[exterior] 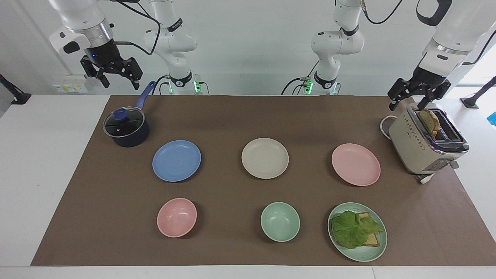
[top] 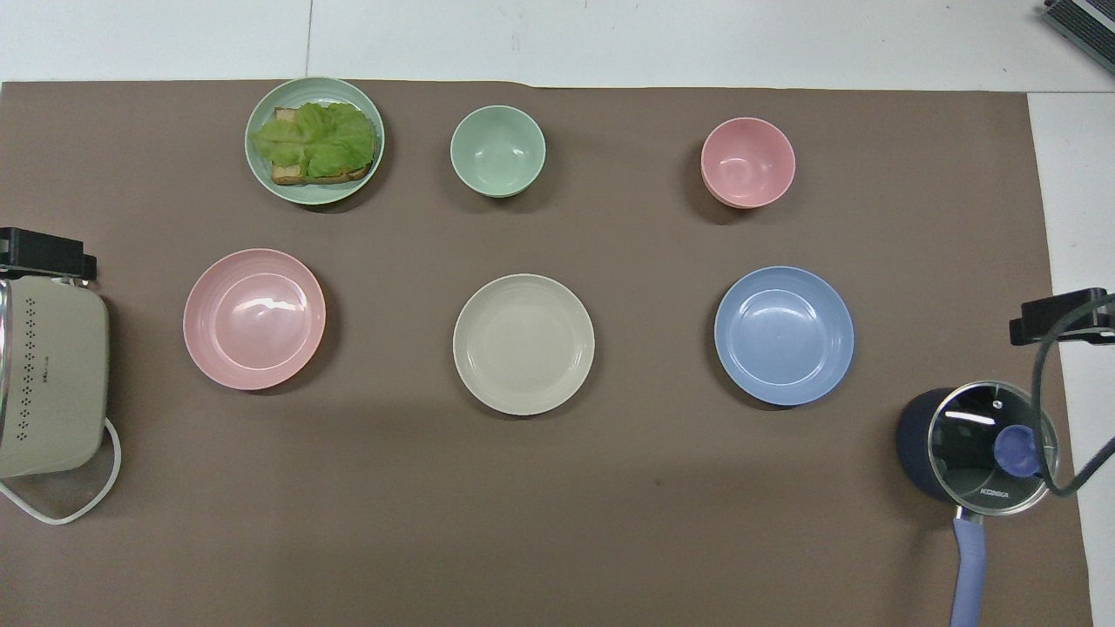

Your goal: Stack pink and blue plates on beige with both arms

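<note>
Pink plate [exterior: 355, 164], beige plate [exterior: 265, 158], blue plate [exterior: 176, 160] (row), all well apart from raised jaws

Two high cameras, half a turn apart

One looked from across the table [exterior: 23, 174] toward the arms' bases; the other looked steeply down from above the robots' end. Only the first took in the brown mat [top: 610, 488] edge to edge.
</note>
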Motion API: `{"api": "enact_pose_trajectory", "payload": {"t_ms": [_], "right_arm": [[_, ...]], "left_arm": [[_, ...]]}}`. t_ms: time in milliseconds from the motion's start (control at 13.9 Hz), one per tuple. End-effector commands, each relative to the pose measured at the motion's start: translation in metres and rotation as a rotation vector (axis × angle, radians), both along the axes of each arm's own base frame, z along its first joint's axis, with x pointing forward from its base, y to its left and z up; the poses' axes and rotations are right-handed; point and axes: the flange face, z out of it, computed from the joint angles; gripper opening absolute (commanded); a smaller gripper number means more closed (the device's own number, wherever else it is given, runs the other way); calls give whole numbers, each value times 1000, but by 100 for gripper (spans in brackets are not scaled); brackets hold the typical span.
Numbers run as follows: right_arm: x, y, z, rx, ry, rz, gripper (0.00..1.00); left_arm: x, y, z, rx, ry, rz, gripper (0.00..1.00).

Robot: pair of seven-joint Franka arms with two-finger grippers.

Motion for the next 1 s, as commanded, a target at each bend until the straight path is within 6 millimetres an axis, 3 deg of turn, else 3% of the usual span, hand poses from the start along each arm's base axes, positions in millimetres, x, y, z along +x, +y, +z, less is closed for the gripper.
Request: {"api": "enact_pose_trajectory", "payload": {"t_ms": [0,502,717,789,932], "right_arm": [[-4,-5,0,-6,-11,-12,100],[-3,-8,0,2,-11,-15,100],[-3,-8,0,2,-11,-15,100],[-3,-8,0,2,-11,-15,100],[-3,-11,0,2,-11,-19,100]], "left_arm": [[-5,1,3,14,21,6,100],[-6,9,4,13,14,18,100],[-4,12,-6,13,29,34,100],[-4,21,-12,13,37,50,100],[0,24,-35,13,46,56,100]]}}
